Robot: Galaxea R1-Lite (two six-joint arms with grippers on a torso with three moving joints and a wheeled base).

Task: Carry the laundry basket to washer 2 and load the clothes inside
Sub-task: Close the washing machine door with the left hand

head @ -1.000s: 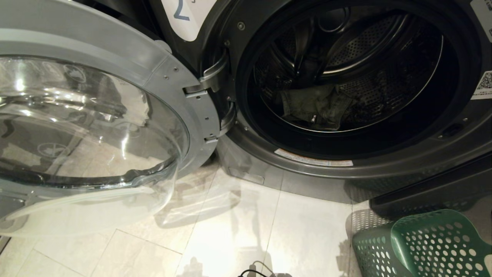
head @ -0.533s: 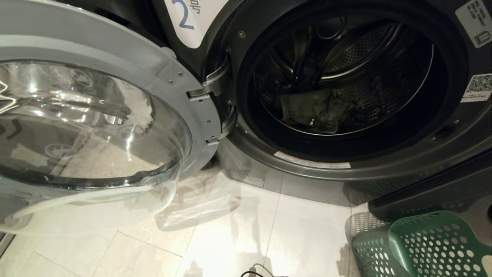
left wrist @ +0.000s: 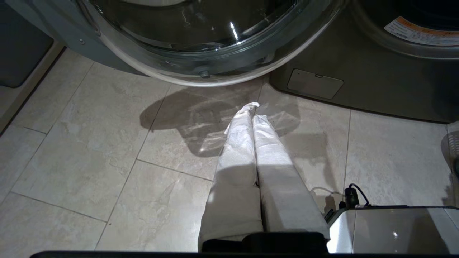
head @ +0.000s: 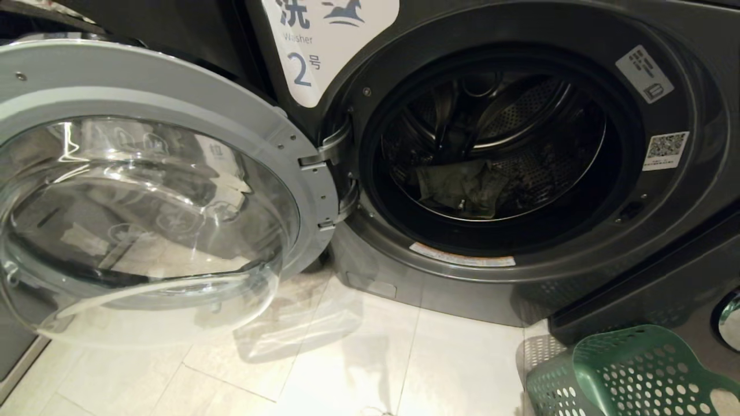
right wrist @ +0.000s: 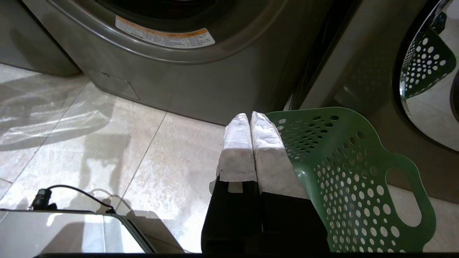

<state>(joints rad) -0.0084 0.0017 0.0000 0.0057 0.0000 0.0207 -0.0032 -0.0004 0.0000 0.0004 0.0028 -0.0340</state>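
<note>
Washer 2 (head: 682, 242) stands in front of me with its round door (head: 139, 190) swung wide open to the left. Dark olive clothes (head: 462, 188) lie at the bottom of its drum. The green perforated laundry basket (head: 624, 375) stands upright on the floor at the lower right, its inside partly in view. My left gripper (left wrist: 252, 111) hangs shut and empty over the floor tiles below the door. My right gripper (right wrist: 250, 120) is shut and empty, close beside the laundry basket (right wrist: 358, 179) and apart from it. Neither arm shows in the head view.
The open door juts out over the pale tiled floor (head: 358, 358) on the left. A second machine's chrome-rimmed door (right wrist: 430, 82) stands to the right of the basket. My own base with a black cable (left wrist: 353, 195) lies just below the grippers.
The whole head view has shifted down as the camera tilted up, bringing the "2" label and more of the washer's front into sight. Basket, clothes and door stay put.
</note>
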